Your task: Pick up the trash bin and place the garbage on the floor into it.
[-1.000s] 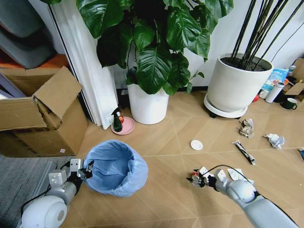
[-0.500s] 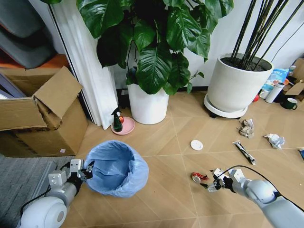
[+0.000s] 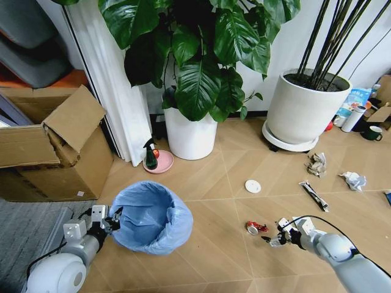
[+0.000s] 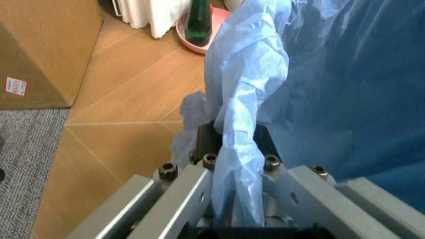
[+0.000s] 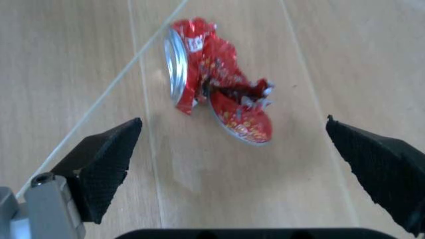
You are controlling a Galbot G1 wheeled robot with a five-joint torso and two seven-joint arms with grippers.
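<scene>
Right wrist view showed the right hand [image 5: 232, 164] spread wide just short of the crushed red can [image 5: 216, 79] on the floor [image 5: 345, 59]; it needed both pads straddling the can before closing, while the left hand [image 4: 232, 164] pinched the trash bin [image 3: 149, 217] liner.

The bin [image 3: 149, 217] wears a thin, crinkly, faintly glossy blue plastic bag [image 4: 247, 124], pinched between the black-padded metal fingers [image 4: 192, 191] of the left gripper [image 3: 109, 218]. The floor [image 5: 73, 55] is smooth tan wood-look board with a soft sheen. At the bin's three o'clock lies a crushed can [image 5: 216, 102], shiny red foil-like metal with a silvery rim. The right gripper's [image 3: 274, 238] pads [image 5: 106, 162] are matt black, finely textured rubber.
</scene>
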